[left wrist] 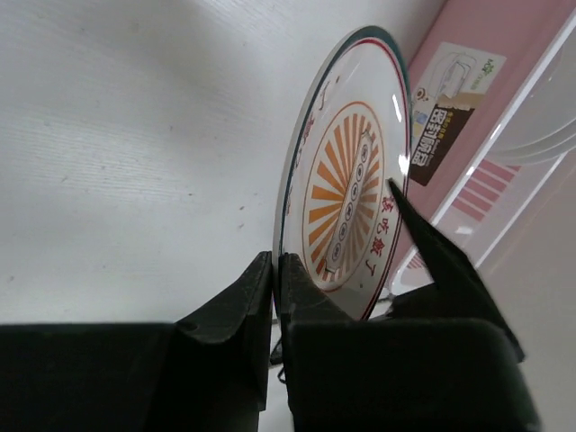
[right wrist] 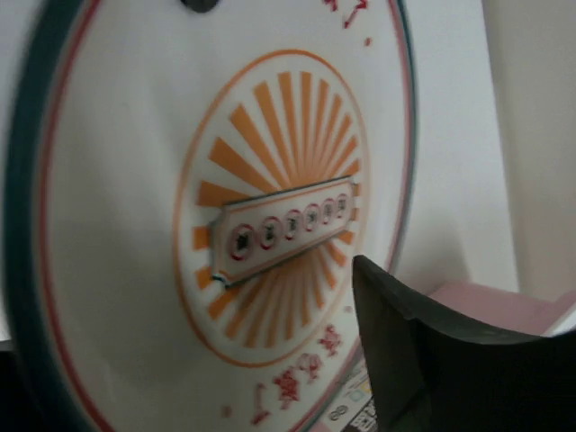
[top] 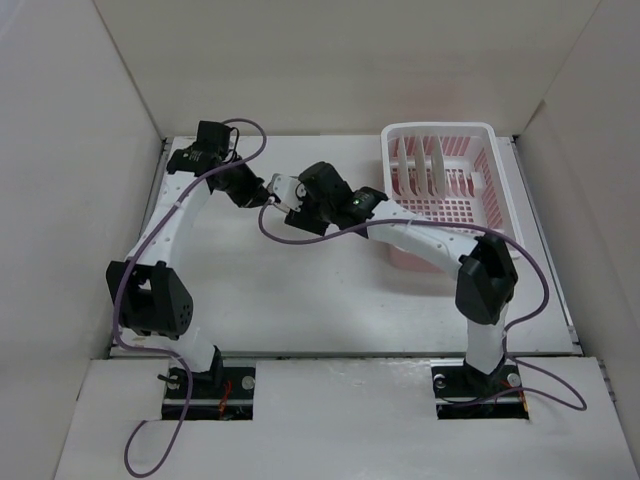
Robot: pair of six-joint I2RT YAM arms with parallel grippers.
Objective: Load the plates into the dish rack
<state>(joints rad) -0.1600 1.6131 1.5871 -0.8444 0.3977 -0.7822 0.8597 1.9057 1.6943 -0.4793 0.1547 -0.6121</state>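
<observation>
From above, the rack (top: pixel 470 190) lies right of both claws and a little beyond them. White plates (top: pixel 420 160) stand on edge in its left-end slots (their count is hard to make out). The left claw (top: pixel 264 192) and right claw (top: pixel 294 200) meet over the table (top: pixel 300 300), with the orange plate (top: pixel 280 185) between them, near the rack's left wall and well apart from the table's edges.

In the left wrist view, the left claw is pinched narrow on the orange plate's lower rim, and the plate stands on edge. Just past it is the rack's pink wall with a label (left wrist: pixel 454 112). A black pointed finger (left wrist: pixel 432 256) (seemingly the right claw's) shows against the plate's face.

In the right wrist view, the plate fills the frame. One finger crosses its lower right, but this claw does not grip yet.
</observation>
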